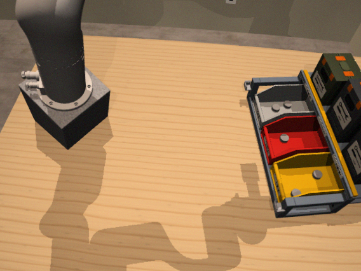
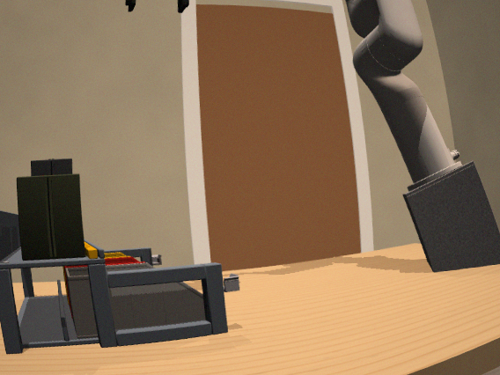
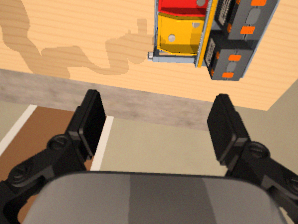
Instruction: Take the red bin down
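Note:
The red open bin (image 1: 295,137) (image 3: 184,6) sits in the grey shelf frame (image 1: 257,118) (image 2: 158,275) between a grey bin (image 1: 283,102) and a yellow bin (image 1: 306,178) (image 3: 180,32). One round grey part (image 1: 284,137) lies in the red bin. In the exterior view only a thin red edge (image 2: 125,261) of the red bin shows. My gripper (image 3: 156,105) (image 2: 155,5) is open and empty, high above the table, far from the shelf. Only its fingertips show at the top of the exterior view.
Dark tool cases (image 1: 337,76) (image 2: 50,216) (image 3: 235,50) stand on the shelf behind the bins. The arm's base block (image 1: 67,111) (image 2: 453,220) stands at the table's far left. The wooden table top (image 1: 178,127) spreads between base and shelf.

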Action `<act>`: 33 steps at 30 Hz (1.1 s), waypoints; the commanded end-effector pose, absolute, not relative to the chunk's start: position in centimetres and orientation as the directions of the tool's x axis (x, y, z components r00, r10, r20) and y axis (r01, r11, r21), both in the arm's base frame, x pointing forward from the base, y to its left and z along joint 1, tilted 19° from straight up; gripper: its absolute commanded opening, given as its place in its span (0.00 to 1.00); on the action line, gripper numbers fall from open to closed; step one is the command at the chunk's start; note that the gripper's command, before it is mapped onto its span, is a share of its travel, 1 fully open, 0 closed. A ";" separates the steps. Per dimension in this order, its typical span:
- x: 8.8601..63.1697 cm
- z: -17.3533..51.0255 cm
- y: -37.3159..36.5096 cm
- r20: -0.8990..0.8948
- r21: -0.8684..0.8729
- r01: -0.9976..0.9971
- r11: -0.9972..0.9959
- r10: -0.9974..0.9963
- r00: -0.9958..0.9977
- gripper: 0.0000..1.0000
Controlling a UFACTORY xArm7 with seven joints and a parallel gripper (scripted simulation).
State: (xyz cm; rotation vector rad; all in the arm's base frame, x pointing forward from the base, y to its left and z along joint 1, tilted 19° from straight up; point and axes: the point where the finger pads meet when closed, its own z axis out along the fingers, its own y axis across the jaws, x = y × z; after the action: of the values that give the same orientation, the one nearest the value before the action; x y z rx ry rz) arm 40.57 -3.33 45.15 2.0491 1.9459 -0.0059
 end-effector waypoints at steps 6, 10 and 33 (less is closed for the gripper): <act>40.8 45.2 -3.3 -0.217 0.236 0.971 -0.022 0.973 0.075 1.00; 41.7 41.5 -4.2 -0.217 0.237 0.971 -0.022 0.973 0.075 1.00; 43.0 35.9 -5.5 -0.217 0.236 0.971 -0.022 0.973 0.075 1.00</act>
State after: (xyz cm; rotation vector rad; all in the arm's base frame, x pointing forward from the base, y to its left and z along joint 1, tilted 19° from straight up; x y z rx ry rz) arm 42.60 -5.48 35.99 2.0487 1.9464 -0.0054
